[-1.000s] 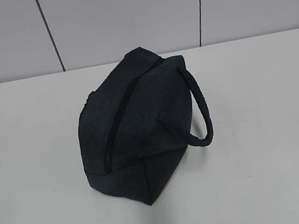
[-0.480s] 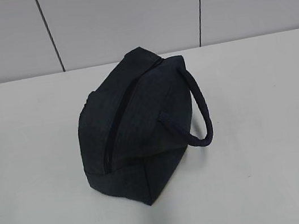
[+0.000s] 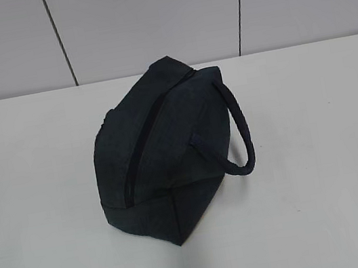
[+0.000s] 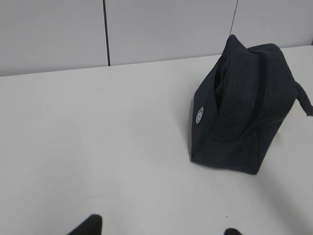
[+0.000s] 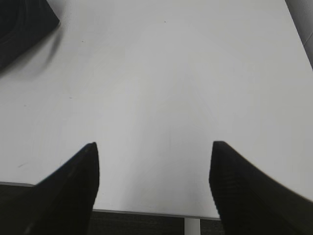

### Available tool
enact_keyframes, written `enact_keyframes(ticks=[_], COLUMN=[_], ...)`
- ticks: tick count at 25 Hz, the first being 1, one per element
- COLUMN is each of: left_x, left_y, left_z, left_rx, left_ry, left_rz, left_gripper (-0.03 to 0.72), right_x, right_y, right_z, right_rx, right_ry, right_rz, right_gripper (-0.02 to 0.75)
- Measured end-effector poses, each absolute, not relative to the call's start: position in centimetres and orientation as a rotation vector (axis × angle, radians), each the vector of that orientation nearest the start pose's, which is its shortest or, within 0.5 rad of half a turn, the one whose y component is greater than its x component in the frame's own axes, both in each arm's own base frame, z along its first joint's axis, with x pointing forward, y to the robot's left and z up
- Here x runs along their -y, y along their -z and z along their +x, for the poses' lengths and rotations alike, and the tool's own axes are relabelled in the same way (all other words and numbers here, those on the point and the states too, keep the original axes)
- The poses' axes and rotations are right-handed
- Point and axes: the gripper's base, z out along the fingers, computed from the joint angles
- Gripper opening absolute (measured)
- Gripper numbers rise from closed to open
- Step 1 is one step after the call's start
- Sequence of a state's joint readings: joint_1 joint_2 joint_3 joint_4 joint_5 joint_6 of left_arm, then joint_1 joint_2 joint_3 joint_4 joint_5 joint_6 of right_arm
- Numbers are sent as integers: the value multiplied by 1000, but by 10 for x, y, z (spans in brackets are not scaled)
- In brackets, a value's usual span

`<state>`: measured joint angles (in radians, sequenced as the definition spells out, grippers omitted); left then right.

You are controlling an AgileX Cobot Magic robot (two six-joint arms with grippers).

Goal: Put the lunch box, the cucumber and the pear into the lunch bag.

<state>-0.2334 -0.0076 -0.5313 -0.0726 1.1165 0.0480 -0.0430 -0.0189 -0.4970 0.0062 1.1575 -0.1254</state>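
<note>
On tabletop (image 3: 319, 152) middle, bag (image 3: 161, 151) sits alone, zip (image 3: 141, 144) looks shut, handle (image 3: 241, 134) flops right. Box, cucumber, pear not seen, maybe inside. Left pincer (image 4: 159, 230) and right pincer (image 5: 154, 171) wide open, empty, back near edge, away from bag

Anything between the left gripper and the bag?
Nothing visible. In the left wrist view, bare table lies between the left gripper and the bag. The bag's zipper looks closed, though, which would block loading.
</note>
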Motion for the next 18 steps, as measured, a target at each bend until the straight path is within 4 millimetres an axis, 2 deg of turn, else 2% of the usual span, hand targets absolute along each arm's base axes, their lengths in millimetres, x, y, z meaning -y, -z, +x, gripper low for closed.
enact_keyframes(ticks=[6,12,18], left_x=[5,6,7], left_y=[-281,-281,-281], left_z=[-13,-12,-13], left_rx=[-2054,-2059,-2053], left_ry=[133,40,19], left_rz=[180,28,-6], left_gripper=[433,397,384], right_x=[-1,0,0], right_y=[-269,-269,-269], right_z=[-12,-12,-12], right_rx=[-2125,-2122,-2118], right_ry=[92,75,43], right_rz=[-88,-131,-177], right_gripper=[541,541,541])
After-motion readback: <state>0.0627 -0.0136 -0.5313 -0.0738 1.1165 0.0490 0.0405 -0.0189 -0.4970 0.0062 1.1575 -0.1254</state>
